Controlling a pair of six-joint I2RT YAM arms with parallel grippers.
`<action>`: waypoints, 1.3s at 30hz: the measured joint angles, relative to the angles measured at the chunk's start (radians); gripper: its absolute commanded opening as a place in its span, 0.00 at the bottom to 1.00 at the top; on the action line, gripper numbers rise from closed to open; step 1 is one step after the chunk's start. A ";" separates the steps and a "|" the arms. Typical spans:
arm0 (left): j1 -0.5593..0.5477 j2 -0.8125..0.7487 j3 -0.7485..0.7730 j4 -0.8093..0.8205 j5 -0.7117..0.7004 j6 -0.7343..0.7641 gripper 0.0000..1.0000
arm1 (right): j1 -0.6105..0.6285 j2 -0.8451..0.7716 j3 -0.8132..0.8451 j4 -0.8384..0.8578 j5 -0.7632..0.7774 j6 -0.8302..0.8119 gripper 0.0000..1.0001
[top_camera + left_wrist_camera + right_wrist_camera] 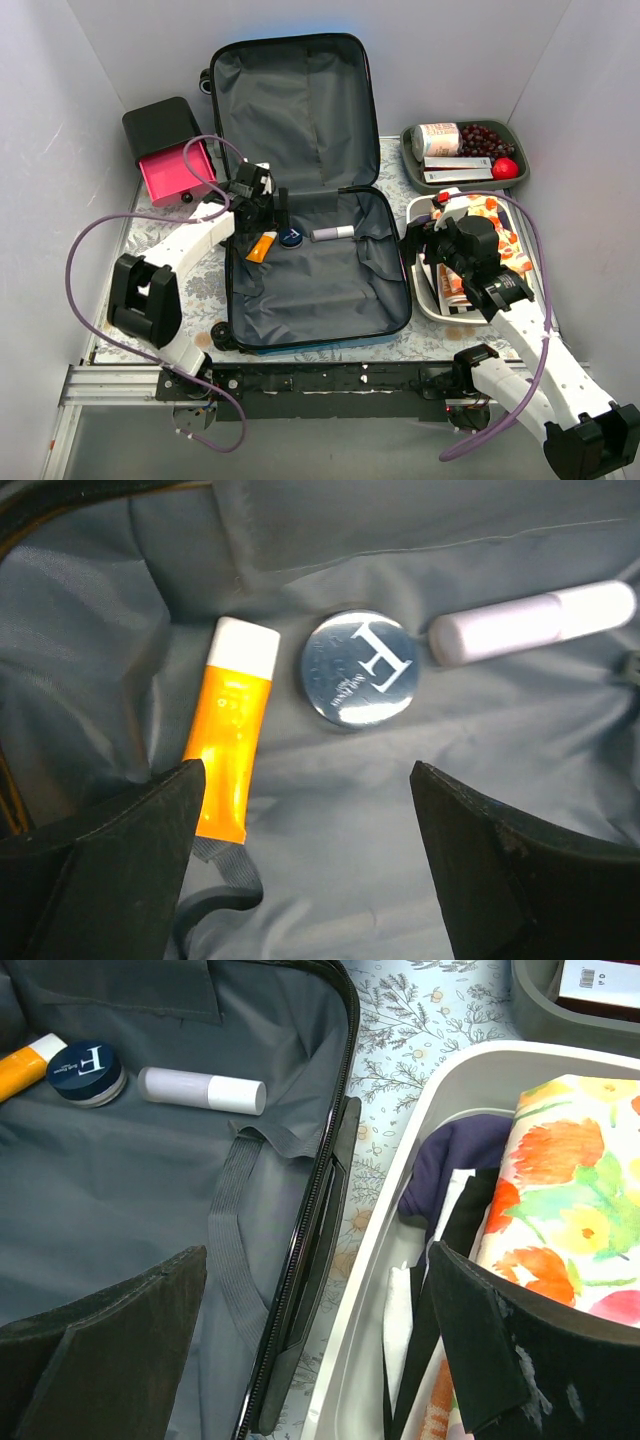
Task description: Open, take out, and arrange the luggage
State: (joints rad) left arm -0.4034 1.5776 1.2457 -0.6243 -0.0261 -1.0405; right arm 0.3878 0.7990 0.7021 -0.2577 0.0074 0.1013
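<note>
Luggage (pixel 310 290) lying wide open, both claws empty

Left gripper (pixel 305 775) hangs spread wide inside the luggage's near half, just over an orange tube (pixel 232 730), round blue tin (pixel 360 667) and white stick (pixel 535 623) lying on its lining. Right gripper (pixel 315 1255), fingers apart too, sits over the luggage's right edge and the white bin (pixel 400 1160) beside it.

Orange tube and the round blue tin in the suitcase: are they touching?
Apart. The left wrist view shows grey lining between the orange tube and the round tin.
</note>
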 measured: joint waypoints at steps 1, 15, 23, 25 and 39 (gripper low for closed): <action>-0.003 0.020 0.000 -0.003 -0.018 0.003 0.77 | 0.001 0.000 0.000 0.000 0.003 0.000 0.98; -0.011 0.168 -0.002 -0.048 -0.177 0.012 0.60 | 0.034 -0.025 -0.029 0.012 0.047 -0.012 0.98; -0.011 0.247 -0.001 -0.048 -0.218 -0.004 0.49 | 0.051 -0.025 -0.030 0.020 0.072 -0.027 0.98; -0.011 0.248 -0.001 -0.047 -0.226 -0.009 0.42 | 0.054 -0.025 -0.030 0.022 0.074 -0.027 0.98; -0.011 0.249 0.032 -0.022 -0.219 -0.044 0.10 | 0.068 -0.026 -0.031 0.022 0.103 -0.030 0.98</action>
State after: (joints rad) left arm -0.4149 1.8271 1.2781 -0.6460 -0.2455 -1.0843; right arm 0.4553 0.7734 0.6712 -0.2356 0.1104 0.0715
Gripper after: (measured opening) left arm 0.173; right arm 0.982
